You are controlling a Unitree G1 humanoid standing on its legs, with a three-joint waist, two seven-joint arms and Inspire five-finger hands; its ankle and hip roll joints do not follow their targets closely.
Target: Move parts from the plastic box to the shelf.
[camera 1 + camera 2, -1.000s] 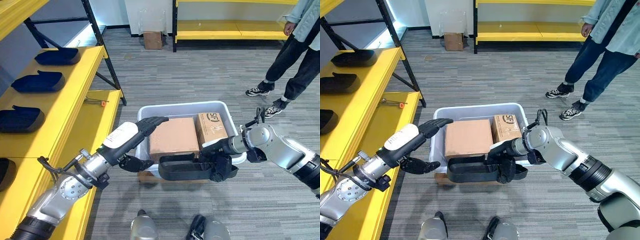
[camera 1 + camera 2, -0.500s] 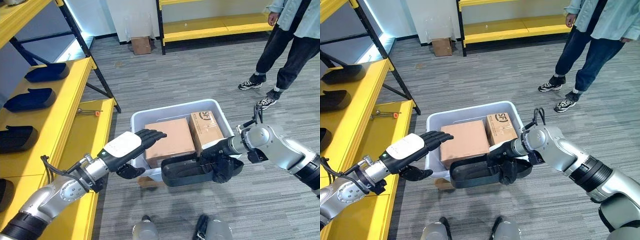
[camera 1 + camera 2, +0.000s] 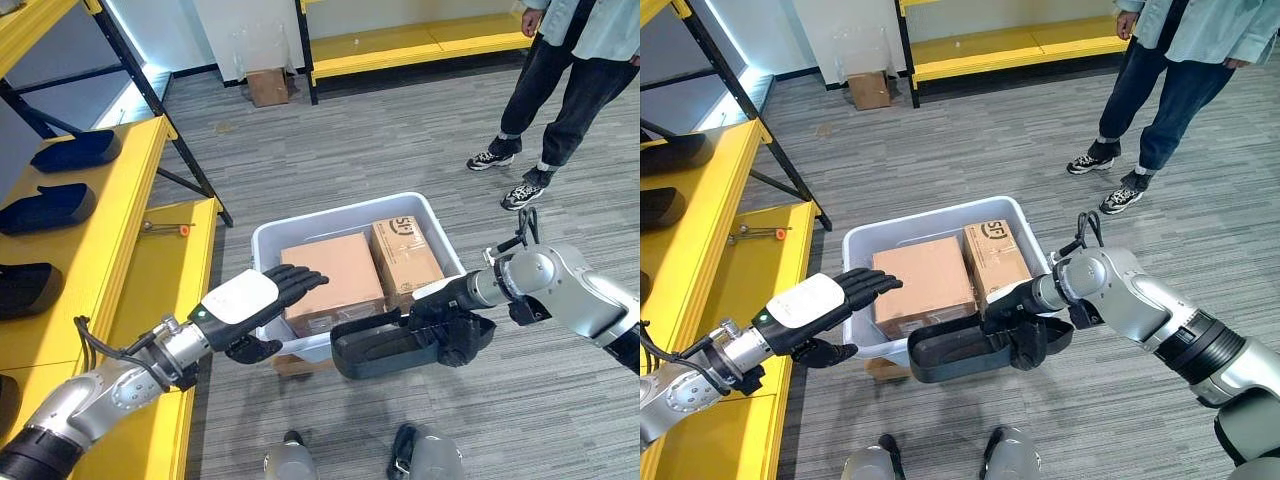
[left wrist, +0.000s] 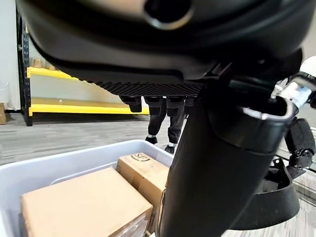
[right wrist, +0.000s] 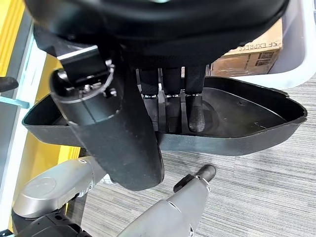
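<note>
Grey plastic box (image 3: pixel 268 237) holds two cardboard cartons (image 3: pixel 332 276); right robot hand (image 3: pixel 452 322) clamps black part (image 3: pixel 375 349); left robot hand (image 3: pixel 262 300) spread.

1. The plastic box (image 3: pixel 268 238) stands on a cardboard box, right of the shelf (image 3: pixel 150 190).
2. Two cartons lie side by side inside: large carton (image 3: pixel 330 277) left, small carton (image 3: pixel 405 255) right.
3. A tray part (image 3: pixel 385 350) sits before the box's near wall.
4. A person (image 3: pixel 560 80) stands behind, to the right.

floor: grey striped carpet (image 3: pixel 380 140)
far wall: low yellow rack (image 3: pixel 420 45)
corner: small cardboard box (image 3: pixel 267 87)
</note>
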